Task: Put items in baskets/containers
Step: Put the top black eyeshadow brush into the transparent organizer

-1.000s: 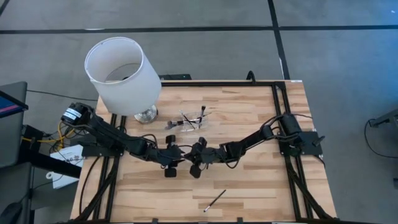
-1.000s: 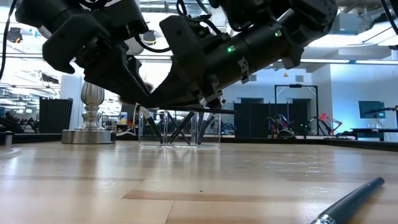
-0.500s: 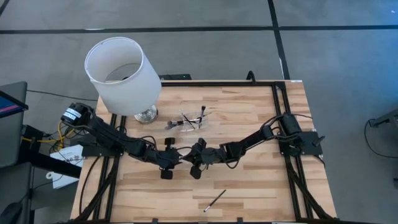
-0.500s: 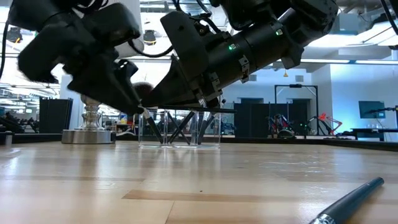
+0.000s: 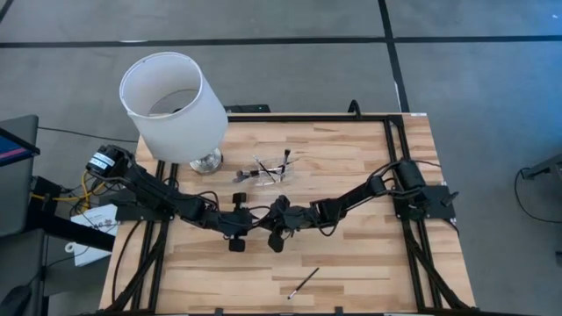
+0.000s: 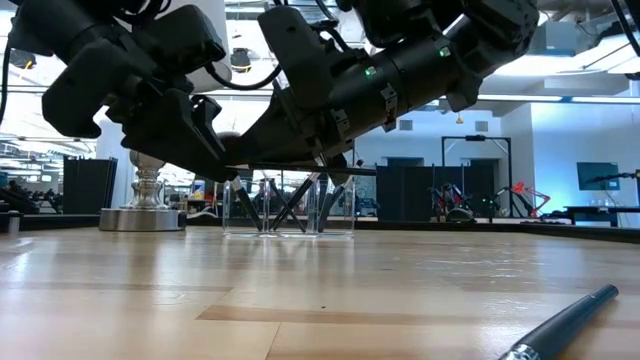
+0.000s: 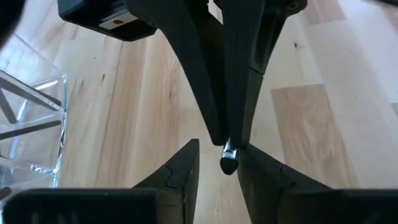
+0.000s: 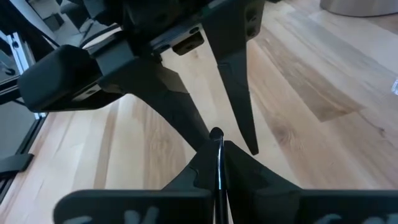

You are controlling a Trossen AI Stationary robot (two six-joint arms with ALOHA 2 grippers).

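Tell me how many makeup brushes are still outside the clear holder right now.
2 show outside: one brush pinched in the right gripper mid-table, facing the left gripper, and one loose brush near the table's front edge. Others may hide under the arms.

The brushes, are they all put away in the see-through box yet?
Not yet. Several brushes already stand in the clear holder. One brush is in hand: the right pincer is shut on it, and the left pincer has its fingers around the tip, apparently taking it over. One more brush lies alone near the table's front edge.
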